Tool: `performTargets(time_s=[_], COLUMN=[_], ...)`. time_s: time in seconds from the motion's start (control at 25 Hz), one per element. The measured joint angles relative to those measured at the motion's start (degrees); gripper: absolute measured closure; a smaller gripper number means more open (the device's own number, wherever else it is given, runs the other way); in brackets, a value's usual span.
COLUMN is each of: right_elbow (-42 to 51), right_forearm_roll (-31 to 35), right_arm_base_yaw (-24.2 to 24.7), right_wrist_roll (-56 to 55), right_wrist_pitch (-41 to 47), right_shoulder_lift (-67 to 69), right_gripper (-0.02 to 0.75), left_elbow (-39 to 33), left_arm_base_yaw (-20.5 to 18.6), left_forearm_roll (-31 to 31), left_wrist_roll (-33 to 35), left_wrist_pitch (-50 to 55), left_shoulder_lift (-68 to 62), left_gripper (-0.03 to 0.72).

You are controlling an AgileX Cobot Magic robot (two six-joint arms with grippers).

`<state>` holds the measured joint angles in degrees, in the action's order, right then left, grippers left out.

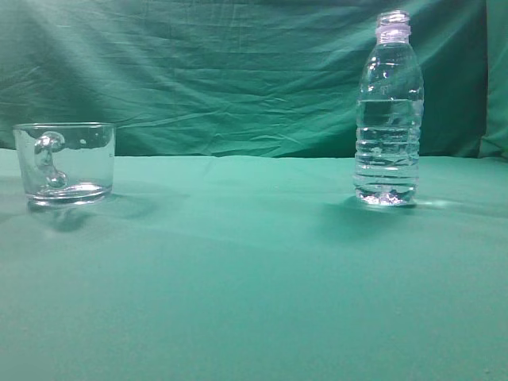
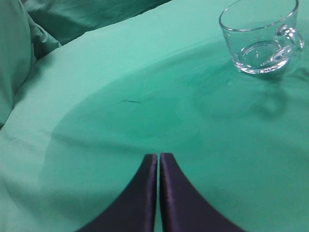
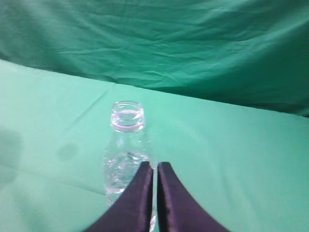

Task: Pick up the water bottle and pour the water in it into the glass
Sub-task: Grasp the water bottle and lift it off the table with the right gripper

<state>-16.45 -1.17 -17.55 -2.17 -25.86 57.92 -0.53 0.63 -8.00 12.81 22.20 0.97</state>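
Note:
The water bottle [image 1: 388, 111] stands upright on the right of the green table, uncapped, with water [image 1: 387, 151] up to about its middle. The glass [image 1: 66, 161], a clear mug with a looped handle, stands at the left and looks empty. Neither gripper shows in the exterior view. In the left wrist view my left gripper [image 2: 158, 157] is shut and empty, with the glass [image 2: 260, 36] well ahead to the upper right. In the right wrist view my right gripper [image 3: 154, 166] is shut and empty, just in front of the bottle [image 3: 126, 154], which stands slightly to its left.
A green cloth [image 1: 238, 270] covers the table and a wrinkled green backdrop [image 1: 222, 71] hangs behind it. Folds of cloth [image 2: 19, 53] bunch up at the table's left edge in the left wrist view.

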Motion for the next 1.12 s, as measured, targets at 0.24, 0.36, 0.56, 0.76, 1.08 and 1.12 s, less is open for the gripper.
performTargets(time_s=[0.24,0.36,0.56,0.76,1.08,1.12], right_elbow=[-3.0,-4.1,-4.4,-5.4,-11.4,-12.1], right_forearm_roll=[-0.9,-0.9,-0.9,-0.9,-0.9,-0.9], right_arm_base_yaw=[-3.4,-3.4,-3.4,-3.4,-3.4,-3.4], right_wrist_roll=[-0.4,-0.5,-1.1,-2.9,-6.0,-6.6], right_wrist_pitch=[-8.1,-10.5,-12.3,-13.3,-19.0,-19.8], right_shoulder_lift=[13.1,18.1,23.3,28.5,41.2,42.8], right_gripper=[0.738,0.635,0.272,0.094,0.094,0.094], left_elbow=[0.0,0.0,0.0,0.0,0.0,0.0], left_arm_base_yaw=[0.0,0.0,0.0,0.0,0.0,0.0], left_forearm_roll=[0.0,0.0,0.0,0.0,0.0,0.0], left_wrist_roll=[0.0,0.0,0.0,0.0,0.0,0.0], left_wrist_pitch=[0.0,0.0,0.0,0.0,0.0,0.0], left_shoulder_lift=[0.0,0.0,0.0,0.0,0.0,0.0], left_gripper=[0.688,0.688,0.688,0.688,0.688,0.688])
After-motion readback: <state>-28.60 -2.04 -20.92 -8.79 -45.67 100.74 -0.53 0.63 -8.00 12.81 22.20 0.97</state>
